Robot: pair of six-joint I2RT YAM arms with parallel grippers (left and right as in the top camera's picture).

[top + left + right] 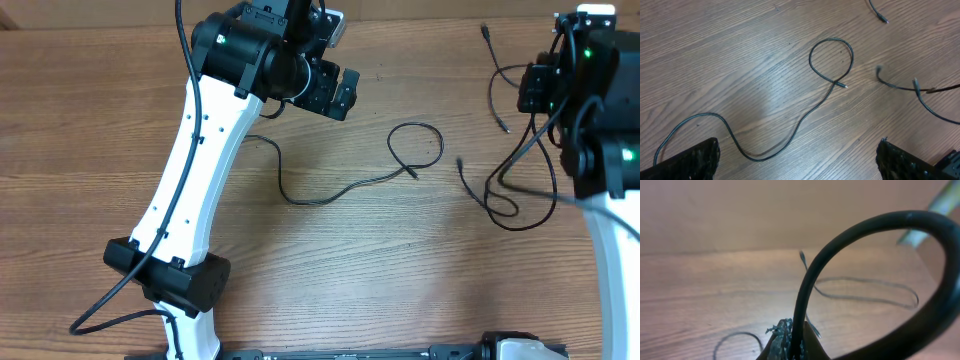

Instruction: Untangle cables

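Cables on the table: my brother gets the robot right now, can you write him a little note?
Left tool: open, empty, above the brown wooden table.
Right tool: shut on a thin black cord from the bunch.
Done: one thin black looped cable lies alone mid-table.
Left: the bunch of thin black cables by the right arm is crossed over itself; pull those apart.

The right arm (600,150) hides part of the cables (520,152), perhaps where they cross.
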